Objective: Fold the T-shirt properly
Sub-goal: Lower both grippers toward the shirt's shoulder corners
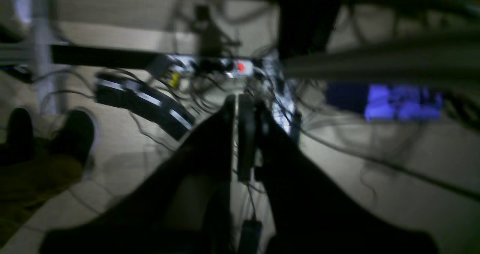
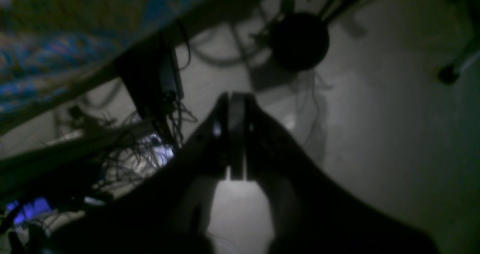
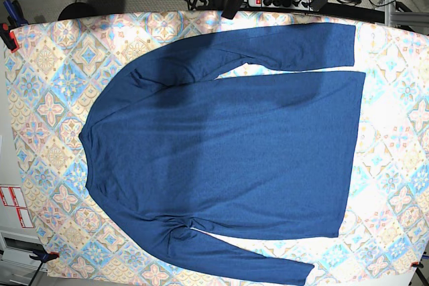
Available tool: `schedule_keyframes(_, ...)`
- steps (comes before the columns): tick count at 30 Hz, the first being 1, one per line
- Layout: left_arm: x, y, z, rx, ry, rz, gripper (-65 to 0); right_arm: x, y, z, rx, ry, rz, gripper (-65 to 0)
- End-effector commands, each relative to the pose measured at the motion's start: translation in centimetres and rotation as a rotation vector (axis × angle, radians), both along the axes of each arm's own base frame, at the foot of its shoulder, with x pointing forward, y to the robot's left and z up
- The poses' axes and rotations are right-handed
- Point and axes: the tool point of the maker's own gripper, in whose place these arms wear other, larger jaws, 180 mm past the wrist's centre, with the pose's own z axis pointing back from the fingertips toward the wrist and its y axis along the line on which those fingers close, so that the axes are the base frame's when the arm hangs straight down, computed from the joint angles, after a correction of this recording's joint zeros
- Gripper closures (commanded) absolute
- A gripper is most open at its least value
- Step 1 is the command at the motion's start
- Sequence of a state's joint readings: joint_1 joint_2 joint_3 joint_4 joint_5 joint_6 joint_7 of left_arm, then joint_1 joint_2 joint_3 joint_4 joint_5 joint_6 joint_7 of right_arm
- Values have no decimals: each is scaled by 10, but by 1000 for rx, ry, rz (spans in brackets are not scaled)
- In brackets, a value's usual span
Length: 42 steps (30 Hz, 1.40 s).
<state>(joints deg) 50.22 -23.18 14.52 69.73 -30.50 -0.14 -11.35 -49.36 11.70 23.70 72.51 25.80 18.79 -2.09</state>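
While both hands hang off the worktop over the floor, the left hand [image 1: 240,134] and right hand [image 2: 236,134] each pinched closed on nothing, the T-shirt [image 3: 228,145] lies spread flat on the pastel tile-patterned tablecloth [image 3: 395,165], plain dark navy, sleeves stretched along its sides. No writing is readable.

The left pincer [image 1: 240,107] sits at frame centre, jaws pressed together and holding nothing. Behind it, blurred: tangled cables [image 1: 210,81], a power strip [image 1: 144,104] and, lower left, dark shoes [image 1: 73,134].
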Motion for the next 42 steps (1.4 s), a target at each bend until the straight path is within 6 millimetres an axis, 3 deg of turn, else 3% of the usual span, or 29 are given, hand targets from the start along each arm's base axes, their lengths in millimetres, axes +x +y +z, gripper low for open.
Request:
schedule_keyframes(1, 1, 4, 11, 3, -27, 0, 0, 6, -3, 10, -12, -25, 20, -2)
schedule_keyframes(6, 33, 15, 41, 11, -89, 36, 0, 32, 12, 21, 19, 4, 96, 0)
schedule_keyframes(12, 69, 20, 65, -3, -37, 49, 0, 86, 36, 61, 8, -52, 226, 0)
schedule_keyframes(19, 110, 28, 100, 12, -157, 83, 0, 121, 55, 72, 28, -4, 297, -2)
schedule_keyframes(23, 118, 28, 102, 9, -177, 83, 0, 141, 59, 77, 30, -36, 309, -2)
schedule_keyframes(30, 130, 28, 98, -42, -202, 163, 0, 171, 90, 70, 89, -24, 379, 0)
schedule_keyframes(34, 134, 31, 89, -139, -150, 266, 0, 174, 86, 65, 53, 54, 399, 0)
schedule_keyframes(38, 135, 45, 89, -205, -105, 395, -4, 180, 79, 65, -13, 87, 418, -1)
schedule_keyframes(42, 137, 67, 93, -202, -112, 497, -137, 185, 92, 67, -5, 73, 452, -2)
